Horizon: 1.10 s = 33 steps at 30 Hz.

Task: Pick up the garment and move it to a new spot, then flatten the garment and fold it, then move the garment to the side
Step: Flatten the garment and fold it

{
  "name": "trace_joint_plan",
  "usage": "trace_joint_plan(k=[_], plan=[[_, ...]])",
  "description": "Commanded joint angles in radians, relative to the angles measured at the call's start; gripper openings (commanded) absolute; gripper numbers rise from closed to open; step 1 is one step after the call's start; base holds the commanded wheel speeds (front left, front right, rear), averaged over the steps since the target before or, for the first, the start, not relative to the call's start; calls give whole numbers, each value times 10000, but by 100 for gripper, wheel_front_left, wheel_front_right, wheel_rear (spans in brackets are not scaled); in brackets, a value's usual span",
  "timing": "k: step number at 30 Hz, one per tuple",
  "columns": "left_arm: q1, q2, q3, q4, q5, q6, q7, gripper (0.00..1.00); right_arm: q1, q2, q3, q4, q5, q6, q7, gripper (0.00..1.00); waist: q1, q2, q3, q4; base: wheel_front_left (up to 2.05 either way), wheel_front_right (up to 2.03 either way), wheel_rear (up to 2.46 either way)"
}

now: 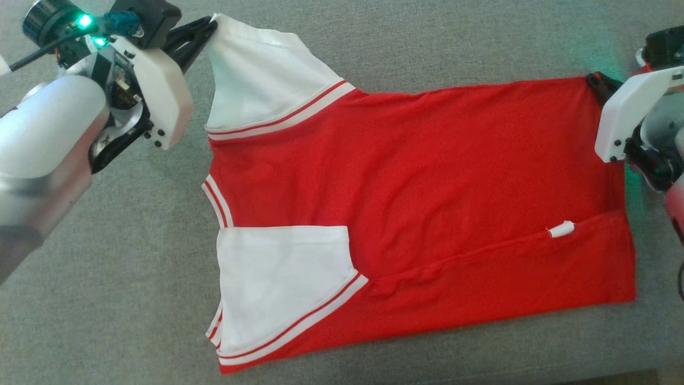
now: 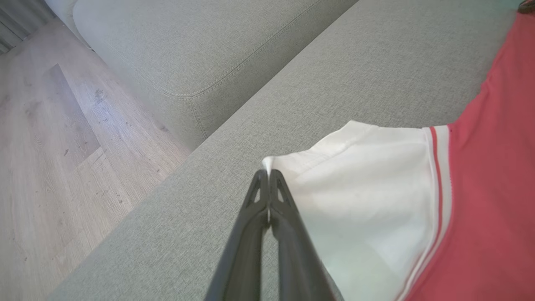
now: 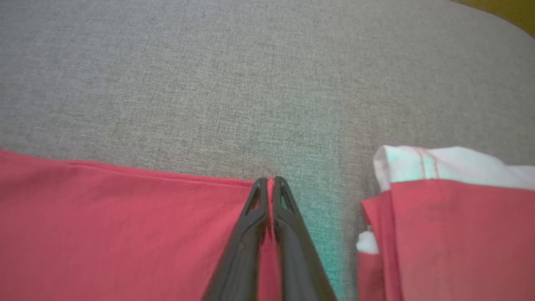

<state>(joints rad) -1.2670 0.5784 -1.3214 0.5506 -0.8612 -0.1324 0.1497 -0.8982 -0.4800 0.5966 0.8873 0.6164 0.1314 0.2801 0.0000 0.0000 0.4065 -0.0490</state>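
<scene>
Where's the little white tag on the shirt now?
Head view, right side: the tag sits on the shirt along a fold line, below the right gripper.

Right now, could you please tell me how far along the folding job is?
Still under way: the garment lies spread flat on the grey cushion, its near edge apparently folded over once. In hand: the left gripper is shut on the white sleeve tip and the right gripper on the red hem corner, likely for the next fold. Left: finishing the folds and moving it aside.
</scene>
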Motion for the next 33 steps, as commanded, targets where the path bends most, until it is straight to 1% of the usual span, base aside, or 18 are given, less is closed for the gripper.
trace_joint_plan(k=[1, 5, 8, 12, 16, 20, 26, 31, 33], plan=[[-668, 399, 413, -76, 75, 17, -39, 0, -117, -209, 156, -78, 78, -7, -114, 0, 0, 0, 17, 6, 0, 0, 0], [-750, 460, 413, 64, 214, 17, -237, 0, -341, -254, 392, -69, 208, -7, -353, 0, 0, 0, 40, 2, 0, 0, 0], [-864, 459, 413, 262, 383, 17, -610, 0, -544, -352, 493, -128, 388, -7, -658, 0, 0, 0, 38, -2, 0, 0, 0], [-1160, 407, 448, 777, 620, 17, -1461, 0, -844, -472, 537, -231, 721, -7, -1153, 0, 0, 0, 5, -21, 0, 0, 0], [-1536, 262, 641, 1356, 922, 62, -2553, 0, -1167, -581, 473, -309, 991, -7, -1831, 0, 0, 0, -64, -44, 0, 0, 0], [-1679, 81, 801, 1874, 937, 109, -3224, 0, -1306, -755, 555, -332, 1270, -7, -2248, 0, 0, 0, -242, 13, 0, 0, 0], [-1060, -161, 731, 2069, 513, 41, -3529, 0, -776, -1056, 860, -569, 1926, -7, -2448, 0, 0, 0, -628, 250, 0, 0, 0], [-104, 95, 631, 1516, 591, 50, -3856, 0, 174, -1321, 950, -800, 2352, -7, -2810, 0, 0, 0, -1071, 534, 0, 0, 0], [330, 240, 674, 1145, 561, 225, -3955, 0, 553, -1423, 933, -889, 2462, -7, -2909, 0, 0, 0, -1231, 631, 0, 0, 0]])
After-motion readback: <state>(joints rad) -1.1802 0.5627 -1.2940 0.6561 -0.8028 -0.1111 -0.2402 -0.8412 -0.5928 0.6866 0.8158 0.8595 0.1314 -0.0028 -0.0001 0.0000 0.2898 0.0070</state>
